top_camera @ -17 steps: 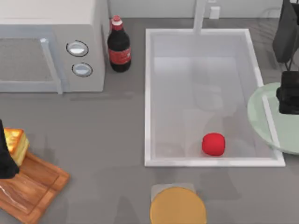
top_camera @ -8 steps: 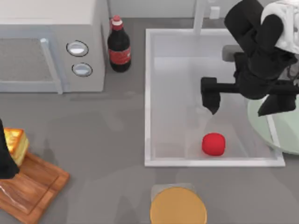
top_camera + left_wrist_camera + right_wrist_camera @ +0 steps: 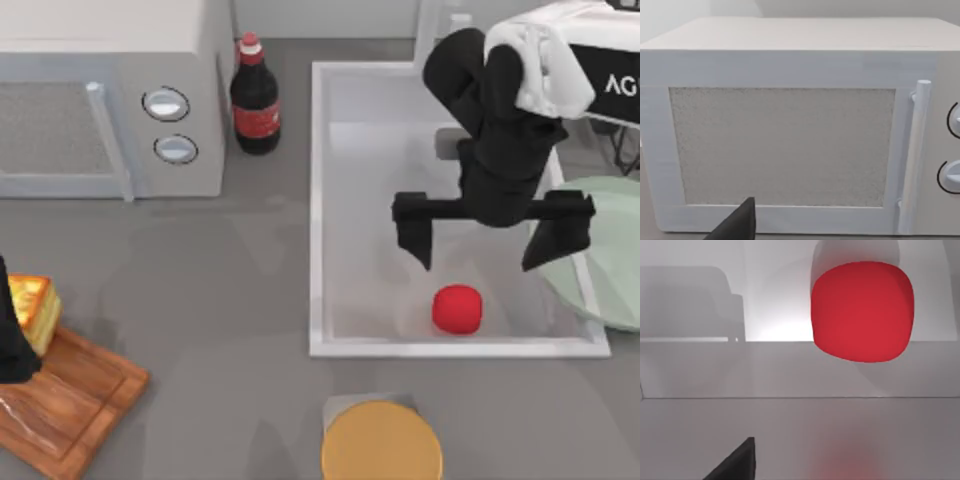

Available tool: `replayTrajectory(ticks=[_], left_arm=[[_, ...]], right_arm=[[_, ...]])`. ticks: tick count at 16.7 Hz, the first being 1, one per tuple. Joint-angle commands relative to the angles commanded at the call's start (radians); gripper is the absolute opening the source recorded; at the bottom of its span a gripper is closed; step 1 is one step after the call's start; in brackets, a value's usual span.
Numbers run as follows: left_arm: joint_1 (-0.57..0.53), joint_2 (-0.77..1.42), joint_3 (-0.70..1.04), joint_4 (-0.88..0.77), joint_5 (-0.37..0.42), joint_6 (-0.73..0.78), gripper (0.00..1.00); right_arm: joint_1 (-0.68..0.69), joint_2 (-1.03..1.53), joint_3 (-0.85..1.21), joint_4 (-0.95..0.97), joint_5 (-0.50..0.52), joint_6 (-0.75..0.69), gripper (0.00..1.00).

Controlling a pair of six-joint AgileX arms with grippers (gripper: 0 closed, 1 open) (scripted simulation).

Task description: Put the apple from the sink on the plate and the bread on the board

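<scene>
The right gripper (image 3: 483, 244) hangs over the sink (image 3: 318, 200), jaws spread wide, the apple (image 3: 457, 308) on the basin floor just beyond them, untouched. Grey countertop (image 3: 220, 290) surrounds.

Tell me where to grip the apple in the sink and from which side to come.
Grip the apple across its widest middle, coming straight down: it is a plain round lump lying free on the sink floor, close to the near wall. The right gripper, open, hangs just behind it.
</scene>
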Motion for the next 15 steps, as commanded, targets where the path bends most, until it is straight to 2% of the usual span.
replayTrajectory(ticks=[5,15], left_arm=[[0.000,0.000,0.000,0.000,0.000,0.000,1.00],[0.000,0.000,0.000,0.000,0.000,0.000,1.00]], right_arm=[[-0.005,0.022,-0.021,0.039,0.000,-0.001,1.00],[0.001,0.275,-0.185,0.462,0.003,0.004,1.00]])
